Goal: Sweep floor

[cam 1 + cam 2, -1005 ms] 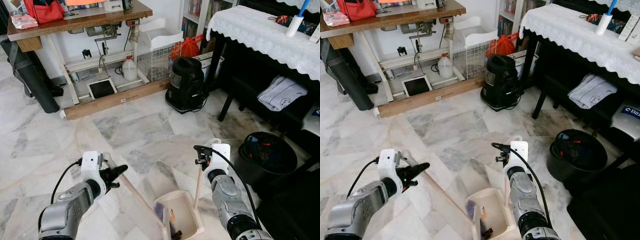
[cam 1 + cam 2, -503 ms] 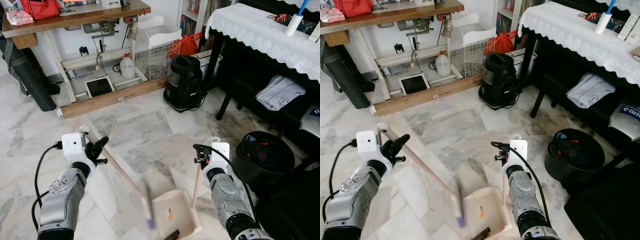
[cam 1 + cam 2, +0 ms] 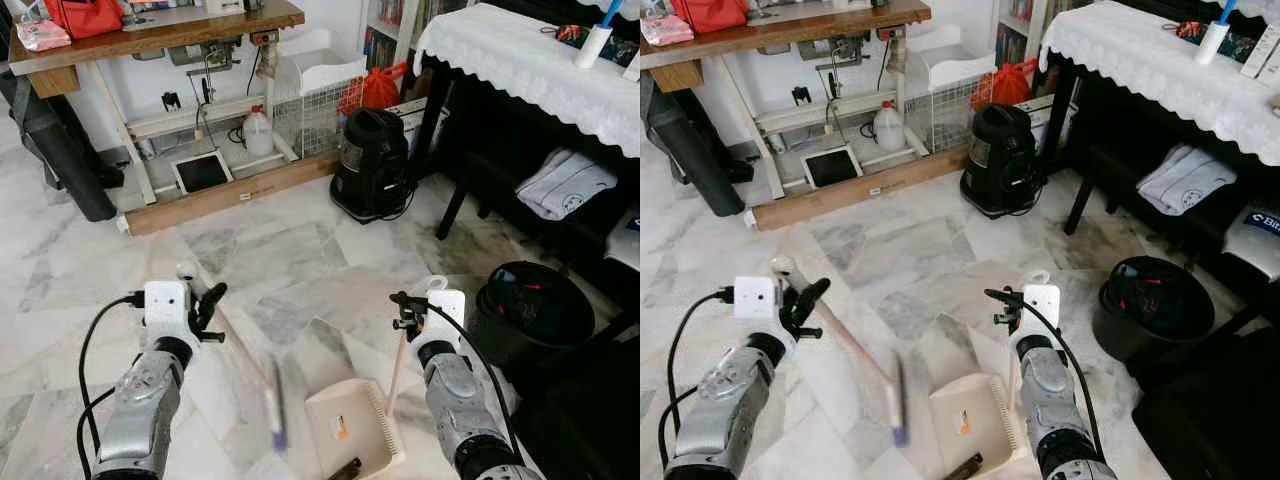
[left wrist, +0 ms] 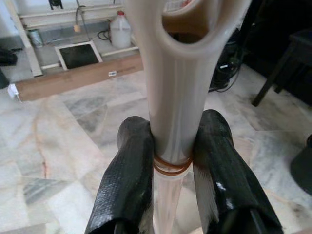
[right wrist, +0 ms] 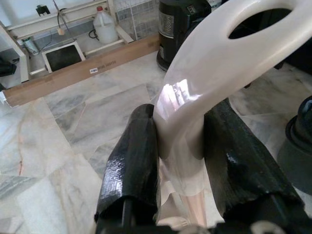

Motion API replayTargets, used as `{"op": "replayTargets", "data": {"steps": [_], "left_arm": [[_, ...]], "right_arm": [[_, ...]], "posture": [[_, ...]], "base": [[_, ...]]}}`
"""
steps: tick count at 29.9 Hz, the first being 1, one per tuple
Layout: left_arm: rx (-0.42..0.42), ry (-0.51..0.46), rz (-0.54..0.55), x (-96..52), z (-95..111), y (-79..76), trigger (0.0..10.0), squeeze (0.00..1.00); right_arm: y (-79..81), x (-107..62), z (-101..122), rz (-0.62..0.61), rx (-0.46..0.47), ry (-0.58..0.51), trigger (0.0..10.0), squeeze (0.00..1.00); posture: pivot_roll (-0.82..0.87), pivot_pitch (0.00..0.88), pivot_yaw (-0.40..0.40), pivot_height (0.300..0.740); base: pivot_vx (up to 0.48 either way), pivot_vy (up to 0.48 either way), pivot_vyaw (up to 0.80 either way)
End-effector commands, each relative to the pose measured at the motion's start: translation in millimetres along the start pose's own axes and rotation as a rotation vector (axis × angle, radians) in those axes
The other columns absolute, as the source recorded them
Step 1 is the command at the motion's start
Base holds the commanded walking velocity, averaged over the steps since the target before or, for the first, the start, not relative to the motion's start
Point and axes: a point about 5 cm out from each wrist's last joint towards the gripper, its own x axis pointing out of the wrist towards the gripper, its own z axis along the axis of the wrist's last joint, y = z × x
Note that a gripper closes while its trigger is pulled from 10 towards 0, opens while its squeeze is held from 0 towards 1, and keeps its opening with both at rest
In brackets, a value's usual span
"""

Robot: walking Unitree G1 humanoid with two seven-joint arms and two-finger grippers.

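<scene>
Broom (image 3: 262,385), head blurring on the marble floor (image 3: 270,250) just beside the dustpan (image 3: 352,440), is being pinched by left gripper (image 4: 170,161) w/ right gripper (image 5: 183,146) clamping dustpan handle (image 3: 397,360); a hard stroke is risking flicking debris past the pan.

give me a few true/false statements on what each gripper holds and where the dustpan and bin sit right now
1. The left gripper is shut on the broom handle. True.
2. The right gripper hangs open with nothing in it. False: its jaws are clamped on the dustpan handle.
3. The dustpan rests on the marble floor between the two arms. True.
4. The black bin stands on the robot's left. False: it stands on the robot's right, near the dark furniture.
5. The dustpan holds nothing. False: some small bits of debris lie in it.
</scene>
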Motion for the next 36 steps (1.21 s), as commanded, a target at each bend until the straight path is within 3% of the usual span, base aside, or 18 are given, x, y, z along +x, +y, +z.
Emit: {"op": "replayTargets", "data": {"steps": [1, 31, 36], "left_arm": [[0.022, -0.050, 0.016, -1.0, 4.8, 3.3, 10.0, 0.00], [0.010, -0.064, 0.012, -0.3, 2.8, 0.8, 10.0, 0.00], [0.011, -0.086, 0.032, -0.7, 5.2, 2.1, 10.0, 0.00]], "right_arm": [[8.3, -11.3, -29.8, 0.011, 0.054, 0.132, 10.0, 0.00], [7.9, -11.0, -31.3, 0.010, 0.054, 0.146, 10.0, 0.00], [6.2, -10.4, -30.4, -0.015, 0.130, 0.141, 10.0, 0.00]], "posture": [[0.04, 0.036, 0.027, 0.740], [0.04, 0.056, 0.021, 0.740], [0.04, 0.056, 0.021, 0.740]], "base": [[0.000, 0.000, 0.00], [-0.051, 0.000, 0.00], [0.000, 0.000, 0.00]]}}
